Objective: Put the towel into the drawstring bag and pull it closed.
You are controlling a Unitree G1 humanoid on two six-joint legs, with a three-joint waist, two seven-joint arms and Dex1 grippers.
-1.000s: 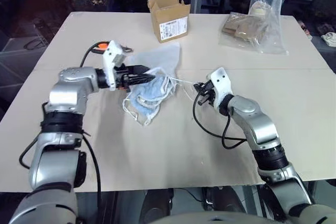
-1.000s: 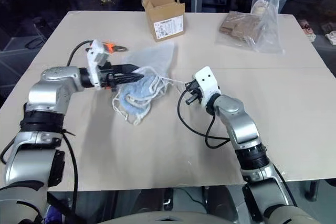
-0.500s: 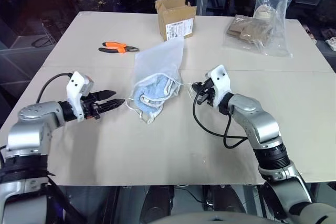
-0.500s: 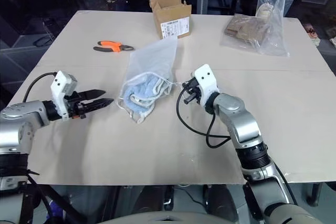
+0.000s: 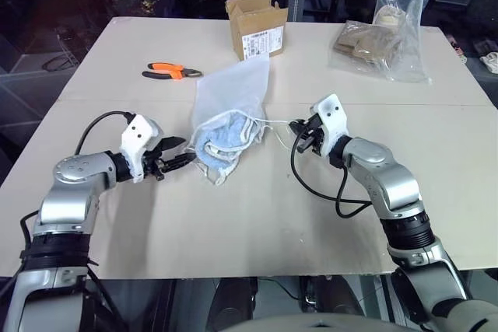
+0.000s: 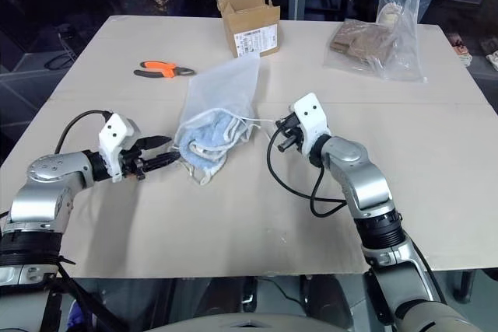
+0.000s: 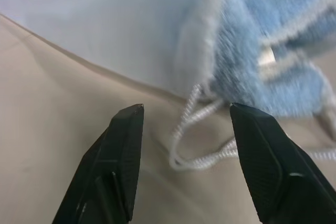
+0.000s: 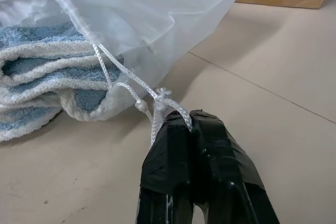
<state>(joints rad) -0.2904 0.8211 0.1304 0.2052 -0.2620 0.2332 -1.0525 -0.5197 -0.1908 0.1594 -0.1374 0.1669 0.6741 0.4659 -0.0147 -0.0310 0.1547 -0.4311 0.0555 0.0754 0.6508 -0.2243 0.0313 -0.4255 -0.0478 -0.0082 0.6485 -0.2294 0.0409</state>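
The left hand (image 5: 180, 162) is seen low over the table (image 5: 257, 223), its two black fingers (image 7: 119, 156) parted to a moderate gap with nothing between them. A loop of white cord (image 7: 195, 148) lies on the table just ahead of the gap, at the near edge of the bag's mouth; no contact with it can be made out. The right hand (image 8: 190, 121) is closed tight, and a knotted cord from the other side of the mouth is pinched at its fingertips.

The drawstring bag (image 5: 233, 92) lies flat near the middle of the table, its closed end pointing away from the robot. The towel (image 5: 226, 139) is bunched at the mouth, largely inside, though some blue terry appears to bulge past the hem.

Several risks are judged from this. If the cords are drawn now, the protruding towel could be caught in the mouth and the closure left incomplete. The slack loop could be missed by the left hand, or fabric could be nipped with it. A one-sided pull from the right could drag the whole bag.

Farther off, orange-handled pliers (image 5: 171, 72), a cardboard box (image 5: 257, 27) and a clear plastic bag (image 5: 385, 36) are well apart from the work.
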